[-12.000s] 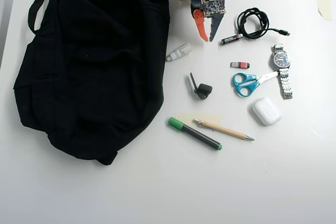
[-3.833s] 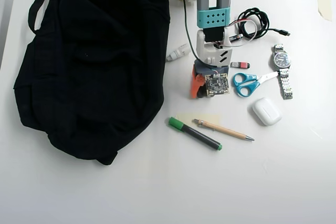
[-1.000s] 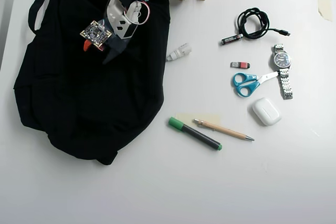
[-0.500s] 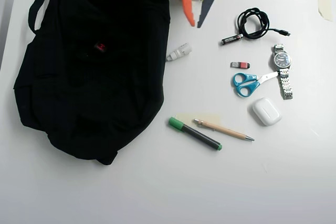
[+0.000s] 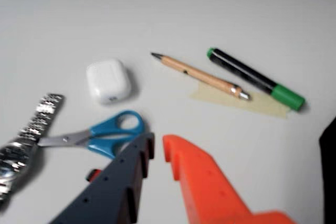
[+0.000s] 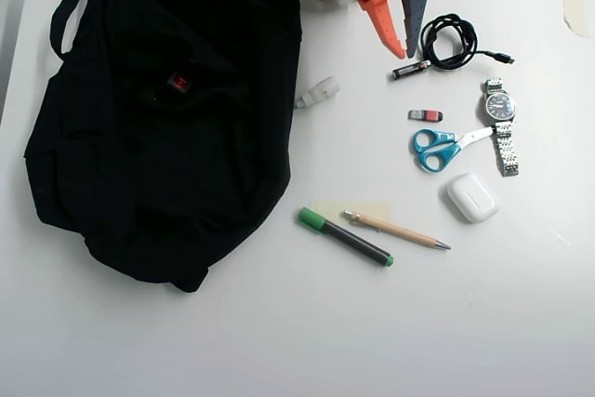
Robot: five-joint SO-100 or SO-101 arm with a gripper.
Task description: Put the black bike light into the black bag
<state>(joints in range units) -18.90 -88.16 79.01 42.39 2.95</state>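
In the overhead view the large black bag (image 6: 158,165) fills the left side of the white table. The black bike light (image 6: 178,82) rests on its upper part and shows only as a small red lens on the dark fabric. My gripper (image 6: 405,54) is away from the bag, at the top right of centre. Its orange and dark fingertips are almost touching and hold nothing. In the wrist view the gripper (image 5: 158,141) points over the table, and a sliver of the bag (image 5: 329,171) shows at the right edge. The light is out of that view.
Right of the bag lie a grey-white cylinder (image 6: 317,92), coiled cable (image 6: 448,39), blue scissors (image 6: 435,148), watch (image 6: 500,127), white earbud case (image 6: 472,197), pencil (image 6: 395,230) and green-black marker (image 6: 345,236). The wrist view shows the scissors (image 5: 105,135), case (image 5: 108,80), pencil (image 5: 199,74) and marker (image 5: 254,78).
Earlier my gripper was over the bag. It let go of the light there, swung back to the top right, and its jaws have closed.
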